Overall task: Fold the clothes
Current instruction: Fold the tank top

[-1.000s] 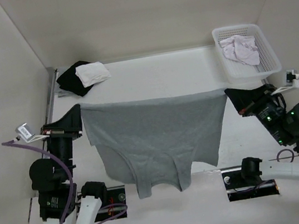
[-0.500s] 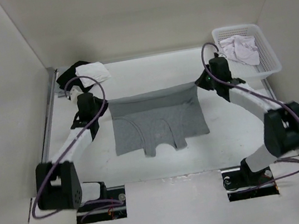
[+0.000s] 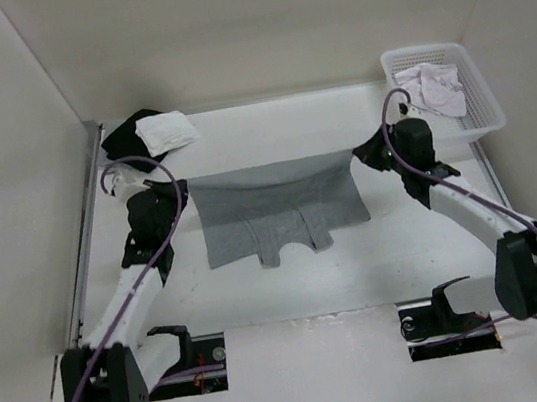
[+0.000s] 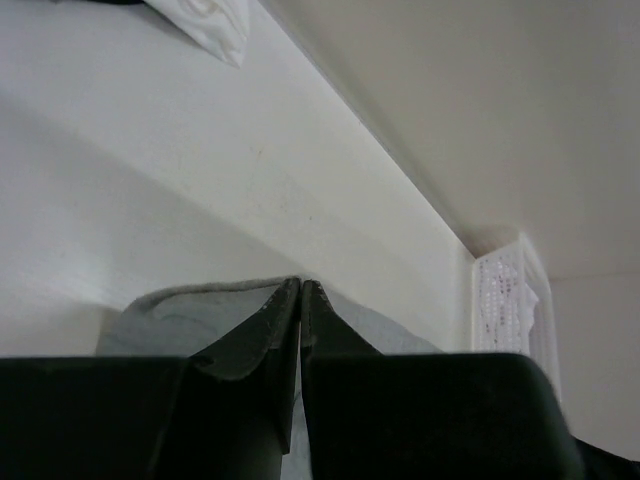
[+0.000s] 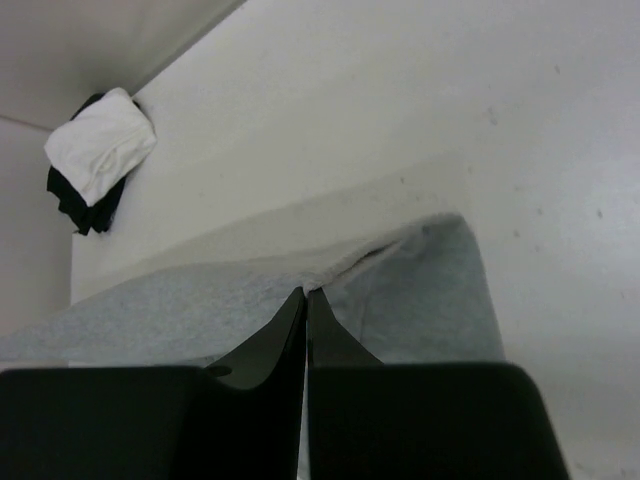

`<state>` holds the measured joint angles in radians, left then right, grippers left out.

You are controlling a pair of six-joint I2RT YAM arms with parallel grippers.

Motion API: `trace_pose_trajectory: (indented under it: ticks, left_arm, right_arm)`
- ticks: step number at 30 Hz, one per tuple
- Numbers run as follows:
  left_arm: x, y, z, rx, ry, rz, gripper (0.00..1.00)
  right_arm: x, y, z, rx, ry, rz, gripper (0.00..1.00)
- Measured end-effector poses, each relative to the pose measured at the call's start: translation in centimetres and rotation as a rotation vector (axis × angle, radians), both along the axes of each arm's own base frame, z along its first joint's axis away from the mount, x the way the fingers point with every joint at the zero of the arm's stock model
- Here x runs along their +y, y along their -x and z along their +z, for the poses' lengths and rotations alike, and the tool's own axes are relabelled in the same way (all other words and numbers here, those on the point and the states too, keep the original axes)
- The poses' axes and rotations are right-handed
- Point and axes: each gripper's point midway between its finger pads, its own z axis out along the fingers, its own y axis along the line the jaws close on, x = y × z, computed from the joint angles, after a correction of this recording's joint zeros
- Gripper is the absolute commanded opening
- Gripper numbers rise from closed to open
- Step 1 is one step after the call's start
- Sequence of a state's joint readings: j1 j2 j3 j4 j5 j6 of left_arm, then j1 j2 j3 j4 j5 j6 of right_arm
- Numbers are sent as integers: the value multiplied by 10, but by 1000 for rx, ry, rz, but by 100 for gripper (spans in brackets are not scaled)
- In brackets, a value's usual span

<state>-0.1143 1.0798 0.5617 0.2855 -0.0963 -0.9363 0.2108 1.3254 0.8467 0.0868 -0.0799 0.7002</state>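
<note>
The left gripper is pinched shut on the far left corner of the grey shirt, and the right gripper is pinched shut on the far right corner. In both wrist views the jaws are seen pressed tight together, with grey cloth caught at their tips. The shirt is spread on the white table between the two arms. Its far edge is pulled straight and seems to be lifted a little, while the near part lies on the table in uneven flaps. The shirt is judged to be soft, light and floppy, so it will sag and bunch up wherever it is not held. It is best taken by the corners or the sewn edges, with both sides kept level, so that it can be laid flat.
</note>
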Motion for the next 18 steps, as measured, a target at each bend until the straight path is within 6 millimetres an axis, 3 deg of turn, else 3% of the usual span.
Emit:
trace_pose_trajectory:
  ticks: [5,10,16,18]
  left_arm:
    - [5,58,-10,-27,12,-9,0]
    - [-4,100,-25,-21,29,-57,0]
    - [-15,136,-53,54,47,-116,2]
    - [-18,145,-68,98,50,-130,7]
  right_arm:
    - [-11,51,-42,68,-16,-18,3]
    - [-18,89,-70,106,-34,-32,3]
    - [-24,115,-95,150,-53,-53,3]
    - [-24,119,-104,183,-59,-62,5]
